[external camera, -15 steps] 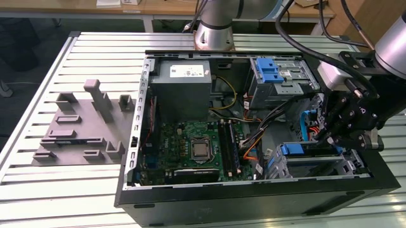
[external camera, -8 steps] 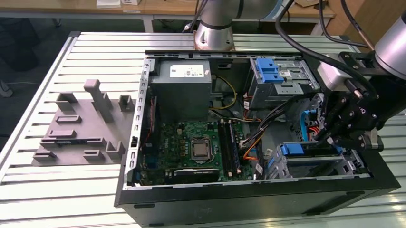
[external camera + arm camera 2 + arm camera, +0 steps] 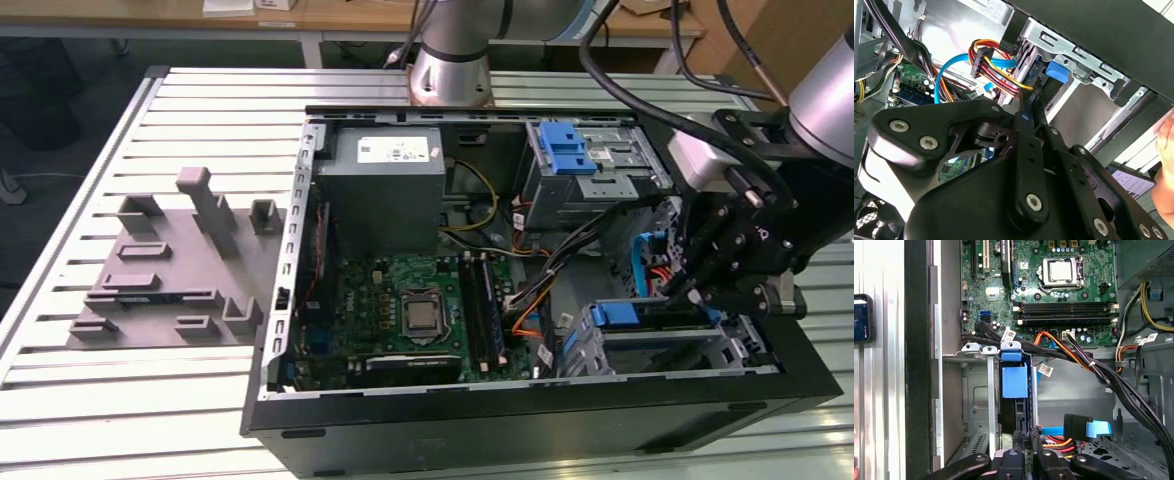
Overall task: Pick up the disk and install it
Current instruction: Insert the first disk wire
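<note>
- Exterior view: we see an open black computer case point(image 3: 534, 425) lying on a slatted metal table point(image 3: 160, 120). The motherboard point(image 3: 400, 310) sits low in the case, the grey power supply point(image 3: 387, 185) at its 12 o'clock. A grey foam fixture point(image 3: 174, 260) lies on the table at the case's 9 o'clock, close beside it.
- Same view: the gripper point(image 3: 694, 292) hangs inside the case at the motherboard's 3 o'clock, just above the lower drive cage point(image 3: 667, 340). An upper drive bay with a blue latch point(image 3: 567, 150) sits at the gripper's 11 o'clock.
- Second wrist view: we note the 2 black fingers point(image 3: 1026, 135) drawn close on a thin upright edge beside the blue tab point(image 3: 1056, 70) of the cage. Red, yellow and blue cables point(image 3: 991, 65) run at its 9 o'clock.
- First wrist view: the disk point(image 3: 1015, 390) stands on edge in the cage slot, its blue carrier facing us. The fingers clamp its near edge. Black cables point(image 3: 1094, 370) cross at the disk's 2 o'clock.
</note>
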Motion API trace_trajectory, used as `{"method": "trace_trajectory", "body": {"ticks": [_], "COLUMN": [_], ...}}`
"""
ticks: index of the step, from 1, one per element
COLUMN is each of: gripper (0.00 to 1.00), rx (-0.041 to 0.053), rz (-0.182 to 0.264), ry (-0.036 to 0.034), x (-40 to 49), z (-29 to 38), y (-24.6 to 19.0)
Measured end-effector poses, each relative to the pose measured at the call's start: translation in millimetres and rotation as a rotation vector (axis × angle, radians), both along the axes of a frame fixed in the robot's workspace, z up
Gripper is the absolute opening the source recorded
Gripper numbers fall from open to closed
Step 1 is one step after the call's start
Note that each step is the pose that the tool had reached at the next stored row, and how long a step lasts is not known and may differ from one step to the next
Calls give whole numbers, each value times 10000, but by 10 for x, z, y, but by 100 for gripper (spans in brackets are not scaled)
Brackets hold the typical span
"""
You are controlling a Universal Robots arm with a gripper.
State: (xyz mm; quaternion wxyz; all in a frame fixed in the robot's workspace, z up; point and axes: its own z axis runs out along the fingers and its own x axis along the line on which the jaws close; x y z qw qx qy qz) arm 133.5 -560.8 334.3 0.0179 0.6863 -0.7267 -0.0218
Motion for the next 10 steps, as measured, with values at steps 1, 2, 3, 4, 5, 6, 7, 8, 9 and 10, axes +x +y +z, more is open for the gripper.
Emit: {"method": "trace_trajectory", "body": {"ticks": [1,2,3,4,5,6,7,8,9,10], "gripper": [16,16,16,16,16,16,16,16,16,16], "rx": [4,1,3,3,4,4,5,5,4,4], "rz": [0,0,0,0,0,0,0,0,1,1], "ry": [0,0,0,1,1,1,2,3,5,9], "x": [0,0,0,0,1,1,1,2,4,5], "z": [7,15,16,16,16,18,18,18,17,16], "y": [0,0,0,0,0,0,0,0,1,0]}}
